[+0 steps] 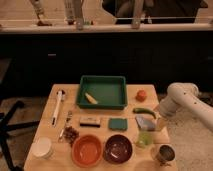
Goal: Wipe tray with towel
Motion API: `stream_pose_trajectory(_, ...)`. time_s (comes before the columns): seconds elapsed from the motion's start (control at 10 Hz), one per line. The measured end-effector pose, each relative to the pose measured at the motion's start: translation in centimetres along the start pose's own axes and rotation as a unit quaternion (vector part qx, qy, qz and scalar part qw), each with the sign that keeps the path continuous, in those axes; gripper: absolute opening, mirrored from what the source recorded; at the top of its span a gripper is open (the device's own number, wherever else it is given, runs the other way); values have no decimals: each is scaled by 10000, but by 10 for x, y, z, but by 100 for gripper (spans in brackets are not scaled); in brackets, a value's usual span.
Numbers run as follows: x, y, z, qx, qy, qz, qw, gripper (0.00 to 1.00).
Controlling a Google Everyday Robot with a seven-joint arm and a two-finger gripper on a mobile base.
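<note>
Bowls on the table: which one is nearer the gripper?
The maroon bowl; the orange bowl beside it sits farther left. The gripper is at the right, by the grey towel.

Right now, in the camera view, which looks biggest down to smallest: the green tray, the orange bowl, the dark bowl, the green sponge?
1. green tray
2. orange bowl and dark bowl: they look alike, so no ranking
3. green sponge
The gripper is beside the towel, right of the sponge.
</note>
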Motion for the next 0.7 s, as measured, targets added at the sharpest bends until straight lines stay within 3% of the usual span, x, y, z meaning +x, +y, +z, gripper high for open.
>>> stream_pose_trajectory(0.4, 13, 10, 10, -75, -74, 161, 9998, 80)
stream_pose_trajectory(0.6, 18, 16, 16, 269, -123, 241, 9993, 80)
stream_pose_trajectory(0.7, 18, 17, 18, 297, -124, 229, 9992, 80)
